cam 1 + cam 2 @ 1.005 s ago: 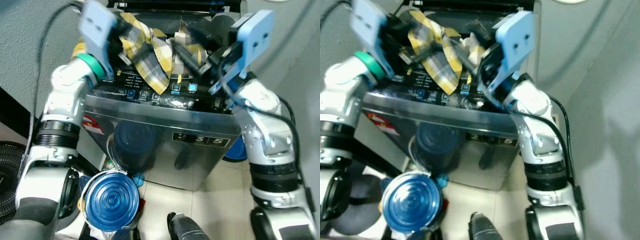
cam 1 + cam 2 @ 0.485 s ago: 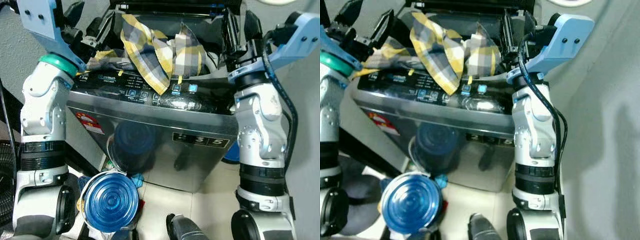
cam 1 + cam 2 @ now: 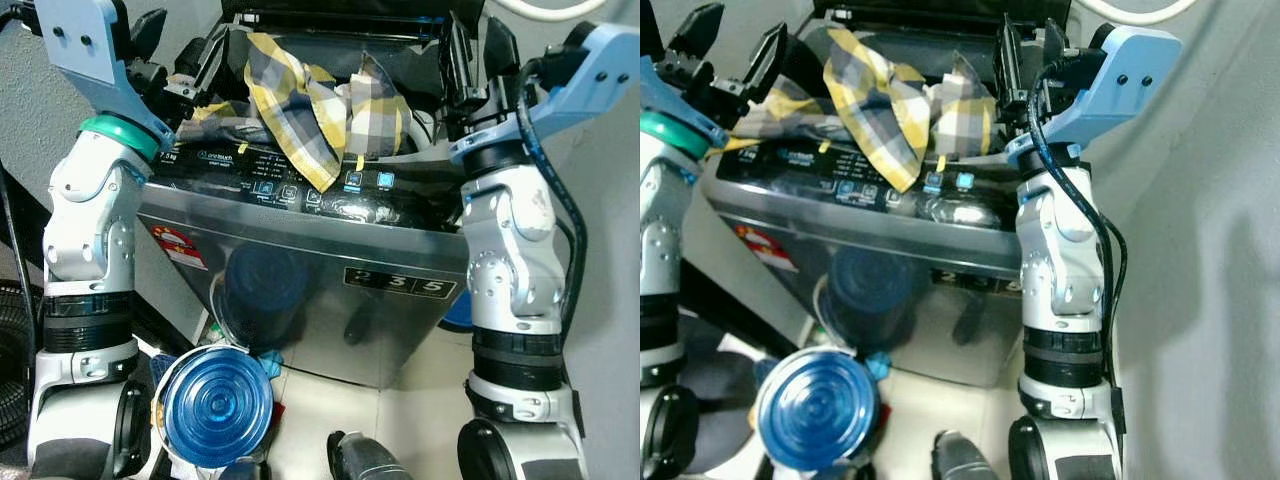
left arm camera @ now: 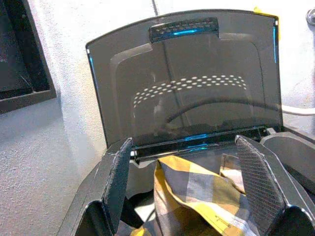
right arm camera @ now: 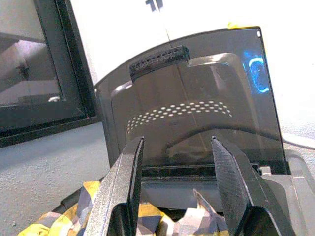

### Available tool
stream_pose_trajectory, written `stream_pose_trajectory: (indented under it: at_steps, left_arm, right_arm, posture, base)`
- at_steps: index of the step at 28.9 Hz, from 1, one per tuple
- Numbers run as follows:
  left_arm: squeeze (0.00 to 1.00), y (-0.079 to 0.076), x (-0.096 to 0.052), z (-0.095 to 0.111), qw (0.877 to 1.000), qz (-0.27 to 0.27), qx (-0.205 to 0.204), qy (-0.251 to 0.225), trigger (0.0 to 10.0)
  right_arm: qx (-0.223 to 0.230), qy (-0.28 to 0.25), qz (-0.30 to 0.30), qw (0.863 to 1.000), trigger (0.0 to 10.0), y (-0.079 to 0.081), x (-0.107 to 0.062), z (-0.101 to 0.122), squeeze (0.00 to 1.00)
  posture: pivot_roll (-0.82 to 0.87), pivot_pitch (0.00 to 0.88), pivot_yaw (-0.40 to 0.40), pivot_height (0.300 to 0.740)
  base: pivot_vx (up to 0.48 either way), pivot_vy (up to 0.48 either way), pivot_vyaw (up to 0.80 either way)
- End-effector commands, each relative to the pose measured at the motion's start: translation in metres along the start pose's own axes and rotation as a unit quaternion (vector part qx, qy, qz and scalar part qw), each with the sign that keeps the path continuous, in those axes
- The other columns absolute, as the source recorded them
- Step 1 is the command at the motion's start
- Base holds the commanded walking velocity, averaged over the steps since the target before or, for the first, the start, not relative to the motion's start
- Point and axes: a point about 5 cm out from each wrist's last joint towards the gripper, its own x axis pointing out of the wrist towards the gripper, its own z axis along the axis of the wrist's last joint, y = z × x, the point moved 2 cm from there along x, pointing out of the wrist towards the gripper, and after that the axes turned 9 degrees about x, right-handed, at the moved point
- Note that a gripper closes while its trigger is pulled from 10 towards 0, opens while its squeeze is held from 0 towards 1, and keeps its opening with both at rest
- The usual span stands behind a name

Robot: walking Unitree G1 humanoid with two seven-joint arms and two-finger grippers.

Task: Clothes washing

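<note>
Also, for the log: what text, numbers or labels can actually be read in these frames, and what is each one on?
"3 3 5", or close to it: badge on the washing machine front.
White print on the control panel: too small to read.
Red sticker on the machine's front: blurred, unreadable.

One washing machine, one yellow plaid cloth, one blue round lid, two grippers.

We see a rough grey plastered wall at the upper left of the frame and a paler wall on the right, with soft shadows. Pale floor tiles lie below. A dark-framed window, perhaps, sits at the left.
</note>
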Motion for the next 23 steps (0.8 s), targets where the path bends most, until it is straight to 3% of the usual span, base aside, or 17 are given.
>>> stream_pose_trajectory:
  at_steps: [1, 8, 17, 23]
  left_arm:
    - [0.0, 0.0013, -0.004, -0.0007, 1.0, 0.003, 0.006, 0.005, 10.0]
    - [0.0, 0.0022, -0.0038, -0.0006, 1.0, 0.005, 0.009, 0.005, 10.0]
    - [0.0, 0.003, -0.0029, 0.0, 1.0, 0.009, 0.009, 0.005, 10.0]
    - [0.0, 0.0034, -0.0022, 0.0004, 1.0, 0.011, 0.01, 0.007, 10.0]
  right_arm:
    - [-0.001, -0.003, 0.005, 1.0, 10.0, 0.0032, 0.0007, -0.0007, 0.0]
    - [-0.018, 0.0, 0.01, 1.0, 10.0, 0.0036, 0.0011, -0.0024, 0.0]
    - [-0.036, 0.006, 0.014, 0.999, 10.0, 0.0047, 0.0009, -0.0049, 0.0]
    - [-0.037, 0.008, 0.015, 0.999, 10.0, 0.004, 0.001, -0.006, 0.0]
  posture:
    - [0.05, 0.065, 0.076, 0.74]
    - [0.05, 0.062, 0.078, 0.74]
    - [0.04, 0.064, 0.08, 0.74]
    - [0.04, 0.063, 0.081, 0.74]
  base:
    - [-0.319, 0.0, 0.0]
    - [-0.306, 0.0, 0.0]
    - [0.0, 0.0, 0.0]
    - [-0.206, 0.0, 0.0]
